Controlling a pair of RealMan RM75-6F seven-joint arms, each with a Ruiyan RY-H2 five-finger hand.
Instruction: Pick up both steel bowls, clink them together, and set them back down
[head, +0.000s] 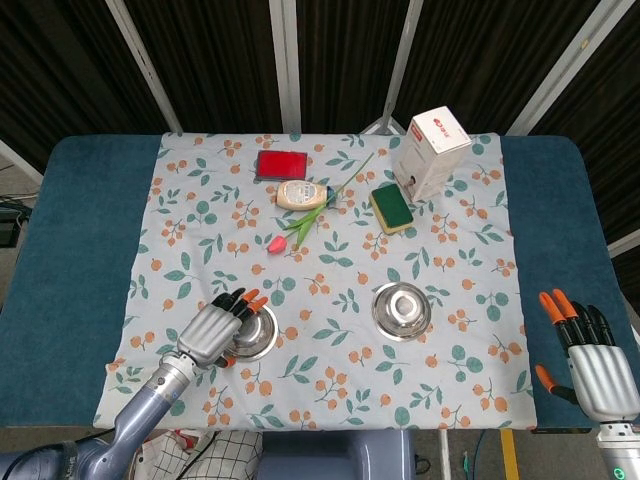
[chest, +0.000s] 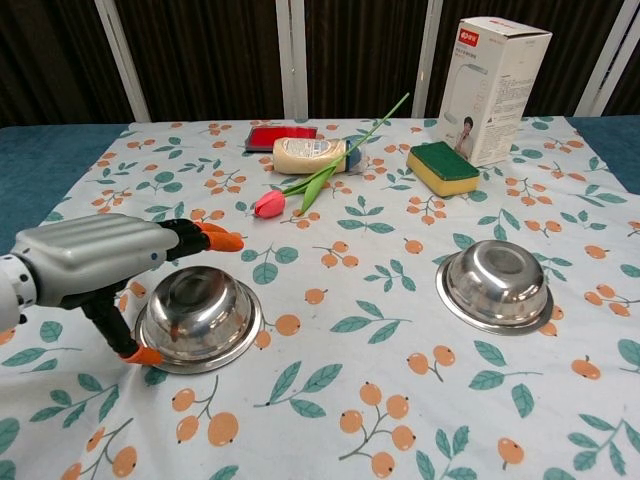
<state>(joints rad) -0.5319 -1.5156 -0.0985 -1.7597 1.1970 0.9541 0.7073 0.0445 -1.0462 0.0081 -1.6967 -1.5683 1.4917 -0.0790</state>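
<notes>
The table (head: 70, 230) carries a floral cloth (head: 200, 215) over its middle, with bare blue strips along the left and right edges. Most of the cloth's near half is open: only the two steel bowls sit there, both upside down, well apart from each other. The left bowl (chest: 205, 312) lies toward the near-left corner of the cloth, the right bowl (chest: 497, 281) near the middle of the near half, toward the right.

Along the far edge stand a white carton (chest: 494, 88), a green sponge (chest: 442, 167), a red flat box (chest: 282, 137), a cream-coloured tube (chest: 310, 154) and a tulip (chest: 325, 170) lying across the tube.

The left hand (chest: 95, 262) is over the left side of the left bowl, fingers (chest: 212, 238) stretched above the bowl's far rim and the thumb (chest: 128, 344) down at its near-left rim, spread and holding nothing. Whether the thumb tip touches the rim cannot be told. From the head view this hand covers the bowl's left part.

The right hand (head: 594, 370) hangs off the near-right corner of the table, fingers spread, holding nothing, well apart from the right bowl; it is out of the chest view.
</notes>
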